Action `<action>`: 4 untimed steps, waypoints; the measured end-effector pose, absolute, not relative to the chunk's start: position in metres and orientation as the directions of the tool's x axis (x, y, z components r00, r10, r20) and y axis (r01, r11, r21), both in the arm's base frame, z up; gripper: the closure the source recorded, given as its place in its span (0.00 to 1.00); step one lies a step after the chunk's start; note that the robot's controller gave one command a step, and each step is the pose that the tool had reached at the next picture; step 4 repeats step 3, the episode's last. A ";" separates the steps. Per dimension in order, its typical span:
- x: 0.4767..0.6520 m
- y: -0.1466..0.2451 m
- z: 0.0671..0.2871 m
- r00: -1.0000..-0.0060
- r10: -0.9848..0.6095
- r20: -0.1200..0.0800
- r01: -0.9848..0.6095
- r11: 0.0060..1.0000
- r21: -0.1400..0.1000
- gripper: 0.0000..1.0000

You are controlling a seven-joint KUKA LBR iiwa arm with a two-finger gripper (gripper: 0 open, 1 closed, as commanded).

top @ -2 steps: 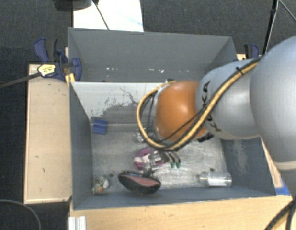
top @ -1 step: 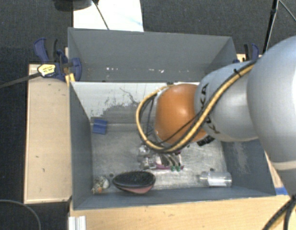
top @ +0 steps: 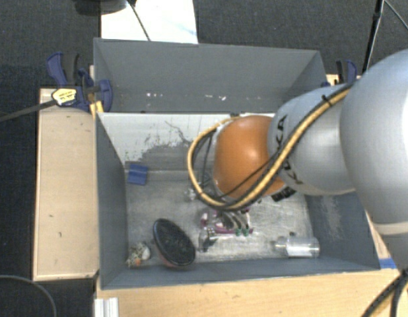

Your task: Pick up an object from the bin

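Gripper [top: 216, 231] sits low in the bin [top: 118, 197], lower centre of frame, tucked under the orange wrist cover [top: 240, 154]. Can't tell whether it's spread or closed, since the cover and cable loop block the view.

Right at it is a small purple-and-green item [top: 229, 228] on the bin floor. That's the likely target, judging by position only. Can't tell if it's touched or gripped.

Neighbours:
- black oval brush [top: 173, 243]: just left of the gripper, near but apart
- clear cylinder [top: 296, 246]: to the right by the front wall, well apart
- small blue block [top: 136, 174]: upper left, against the left wall
- crumpled light scrap [top: 138, 253]: lower-left corner

Doing this step well:
- Centre over the purple-green item and come straight down, not at a slant.
- Go light on the metal floor. The item looks small and low, so a shallow close may grab nothing and a hard one may flick it away.
- Close across its narrow side.
- Stay clear of the brush so it doesn't get dragged along.
- The front wall is near, so lift vertically before moving sideways.
- Confirm something is actually in the grip once it's off the floor.
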State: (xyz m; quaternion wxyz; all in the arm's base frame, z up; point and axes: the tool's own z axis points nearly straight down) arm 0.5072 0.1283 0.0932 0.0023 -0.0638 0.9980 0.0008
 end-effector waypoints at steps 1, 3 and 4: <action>0.547 0.056 0.073 -1.000 0.031 -0.001 0.031 1.000 0.004 0.00; 0.553 0.046 0.208 -0.997 0.081 -0.009 0.081 0.997 0.002 1.00; 0.553 0.046 0.208 -0.997 0.081 -0.009 0.081 0.997 0.002 1.00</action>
